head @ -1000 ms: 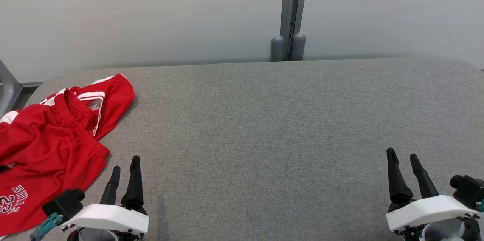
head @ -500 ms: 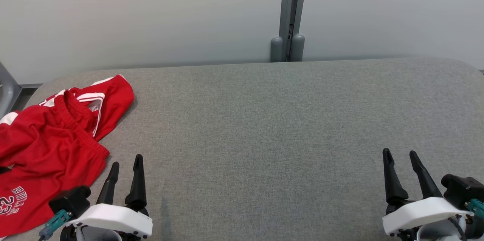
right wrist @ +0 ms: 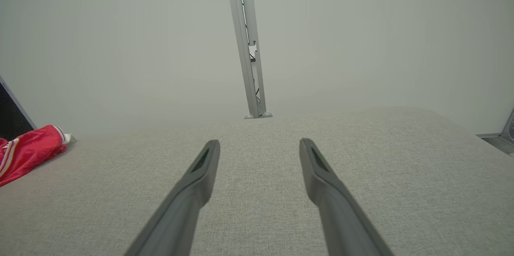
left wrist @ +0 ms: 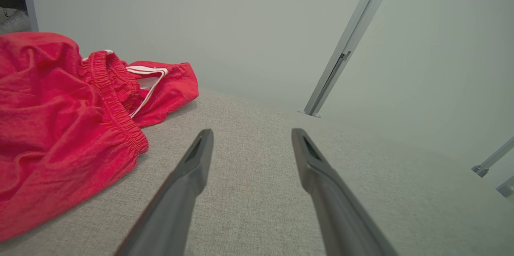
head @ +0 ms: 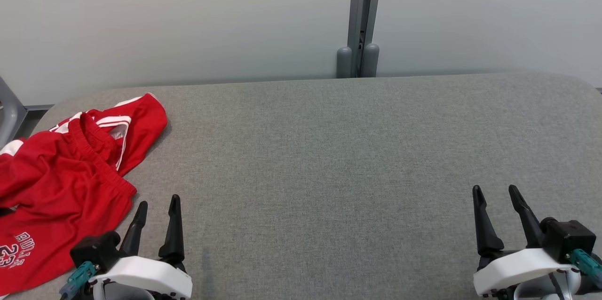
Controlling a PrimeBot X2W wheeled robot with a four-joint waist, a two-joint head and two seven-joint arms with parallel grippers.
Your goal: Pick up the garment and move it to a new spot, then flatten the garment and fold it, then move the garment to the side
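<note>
On the left end of the grey fabric-covered table [head: 329, 149], the red basketball shorts [head: 61, 182] lay in a crumpled heap, running off the head view's left edge. Elastic waistband [head: 96, 147] ran bunched across the pile, white side stripes [head: 115, 121] showed on the leg flopped toward the back, and a printed number [head: 11, 255] sat at the near corner. Nothing was flat or folded, so the task looked to be at its very start, with the pick-up not yet done. Left gripper [head: 159, 200] hovered just beside the shorts' right hem, fingers spread apart and empty, pointing up the table rather than at the cloth, with no contact. Left wrist view agreed: cloth lay off to the left of both fingers, grey table between them. Right gripper [head: 495, 188] sat well apart at the near right, fingers likewise parted with nothing between them. Likely reason for the pose: both arms were parked wide at rest, ready to reach. Middle of the table was probably the new spot. Judged next need: left arm swings left and down onto a bunched ridge, the waistband being the thickest hold. The thin cloth might let only one layer be pinched. Metal post [head: 360, 18] stood behind the table against the pale wall [head: 188, 22], out of the way.
</note>
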